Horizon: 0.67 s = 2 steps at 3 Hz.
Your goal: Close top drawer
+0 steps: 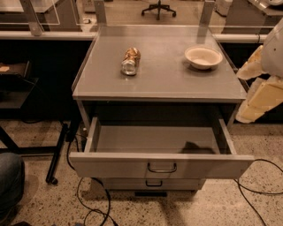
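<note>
The top drawer (pixel 115 164) is wide open, pulled well out of the grey cabinet (pixel 163 90) toward the camera, low in the middle of the view. Its long axis runs left to right across the picture, and its flat front panel faces us with the small dark pull handle (pixel 162 167) dead centre. A dark shadow sits on the drawer floor near the right wall. Just under it, 1 more drawer front (pixel 128 183) peeks out, with its own handle (pixel 153 183).

Up on the cabinet's flat grey top there are 2 things: a can (pixel 130 61) lying on its side left of centre, and a pale bowl (pixel 203 57) standing upright to the right, well apart from the can.

Out into the room now: speckled stone floor (pixel 208 207), black cables (pixel 90 201) snaking around the cabinet's foot on both sides, a black stand leg (pixel 56 155) slanting at the left, a knee in blue denim (pixel 9 185) at the bottom-left corner, and a chair base (pixel 158 8) far back at the top.

At the right edge the white arm (pixel 275 48) comes in from above, and the cream-coloured gripper (pixel 258 93) hangs beside the cabinet's right side, angled down and to the left, above the drawer's right end and touching nothing. Its fingers are spread apart, but closing.
</note>
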Each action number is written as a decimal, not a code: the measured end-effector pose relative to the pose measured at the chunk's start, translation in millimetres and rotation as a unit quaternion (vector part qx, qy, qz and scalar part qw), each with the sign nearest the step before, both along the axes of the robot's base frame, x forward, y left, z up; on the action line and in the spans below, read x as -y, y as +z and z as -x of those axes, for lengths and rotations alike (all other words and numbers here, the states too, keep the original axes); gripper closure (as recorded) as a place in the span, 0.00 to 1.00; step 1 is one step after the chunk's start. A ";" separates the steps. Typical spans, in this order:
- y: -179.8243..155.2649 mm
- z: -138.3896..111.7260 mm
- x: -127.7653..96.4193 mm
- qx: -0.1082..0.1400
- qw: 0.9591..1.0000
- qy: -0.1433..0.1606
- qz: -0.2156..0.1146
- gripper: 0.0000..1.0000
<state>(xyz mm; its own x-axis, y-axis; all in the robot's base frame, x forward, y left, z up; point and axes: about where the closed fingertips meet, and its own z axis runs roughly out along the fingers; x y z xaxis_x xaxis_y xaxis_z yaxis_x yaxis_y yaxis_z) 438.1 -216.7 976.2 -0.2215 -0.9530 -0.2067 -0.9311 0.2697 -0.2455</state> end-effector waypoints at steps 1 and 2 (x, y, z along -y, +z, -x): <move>0.0 0.0 0.0 0.000 1.000 0.000 0.000 0.59; 0.0 0.0 0.0 0.000 1.000 0.000 0.000 0.82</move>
<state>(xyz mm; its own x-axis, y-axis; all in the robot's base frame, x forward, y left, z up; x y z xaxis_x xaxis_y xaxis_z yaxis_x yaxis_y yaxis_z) 438.1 -216.6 976.2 -0.2215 -0.9530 -0.2067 -0.9311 0.2697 -0.2456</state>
